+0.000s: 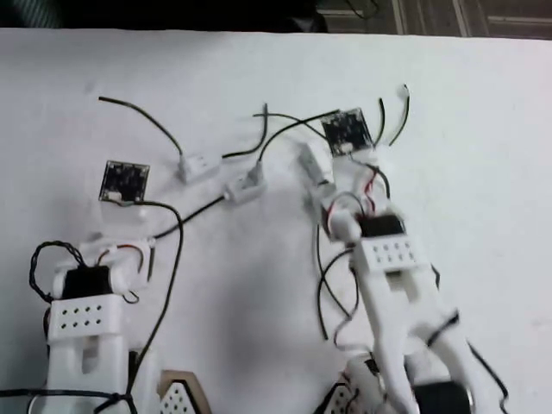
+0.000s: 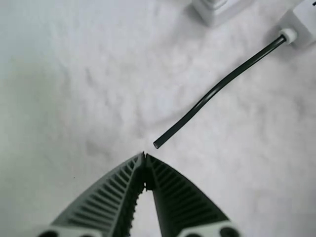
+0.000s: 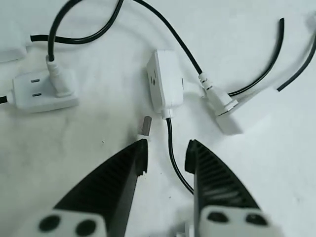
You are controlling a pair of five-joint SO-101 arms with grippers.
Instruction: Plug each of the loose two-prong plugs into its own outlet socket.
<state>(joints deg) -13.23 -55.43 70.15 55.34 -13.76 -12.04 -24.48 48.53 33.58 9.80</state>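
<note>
Because your right gripper hangs, jaws apart, just short of the outlet socket, with the loose plug lying just beside that socket, closing now may pinch the socket's cord instead.

White block, corded plug cropped at view edge.

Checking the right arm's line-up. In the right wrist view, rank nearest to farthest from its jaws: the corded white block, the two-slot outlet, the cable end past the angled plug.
From the right gripper:
1. corded white block, straight ahead of the jaws.
2. two-slot outlet, off toward the left arm.
3. cable end, beyond the angled plug, opposite side.
</note>
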